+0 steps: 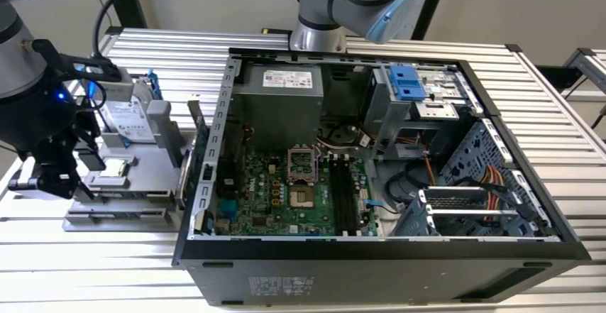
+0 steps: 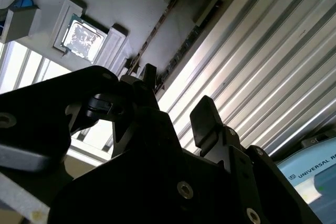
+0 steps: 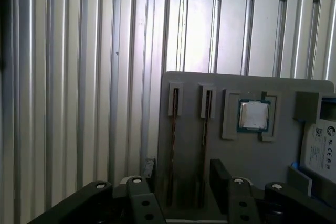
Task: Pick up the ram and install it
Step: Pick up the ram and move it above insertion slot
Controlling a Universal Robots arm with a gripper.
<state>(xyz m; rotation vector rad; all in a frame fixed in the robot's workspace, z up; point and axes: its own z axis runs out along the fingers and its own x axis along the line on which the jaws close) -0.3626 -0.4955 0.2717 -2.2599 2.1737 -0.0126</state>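
End effector [image 3: 184, 177] — released, empty — hangs over the tray [image 3: 247, 161]; the ram [image 3: 173, 129] stands edgewise in it — likely light, stiff, brittle, best pinched across its faces.

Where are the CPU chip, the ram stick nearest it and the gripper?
CPU chip [image 3: 254, 115]: first wrist view, centre of lid.
ram stick [image 3: 206, 135] nearest the chip: first wrist view, middle of its edge.
gripper [image 3: 184, 174]: first wrist view, midway between fingertips.

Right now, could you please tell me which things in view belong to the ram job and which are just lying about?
For the job: ram sticks in the grey holder; black memory slots on the motherboard; gripper, fingers open.
Lying about: CPU chip; hard drive; power supply.
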